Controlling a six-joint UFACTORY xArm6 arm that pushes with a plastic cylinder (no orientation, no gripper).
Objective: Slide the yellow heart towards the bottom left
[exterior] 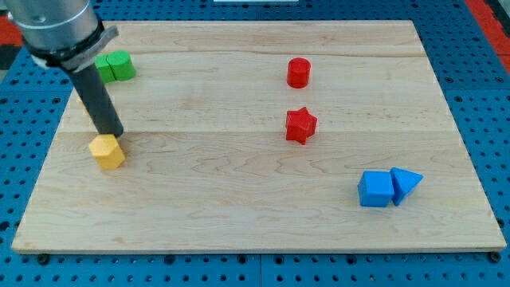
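Where the yellow hexagon [107,151] sits — close to the left edge of the wooden board [239,215], about halfway between its top and bottom edges — my tip [115,135] stands at the hexagon's upper edge, seemingly touching it, a bare dark rod that grips nothing. Up and a little to the view's right of the hexagon, a green block [114,66] of unclear shape lies near the board's top left corner, partly hidden by the arm. Well to the hexagon's right are a red star [300,125] with a red cylinder [298,72] above it, and farther right and lower — touching each other — a blue cube [375,190] and a blue triangular block [406,183].
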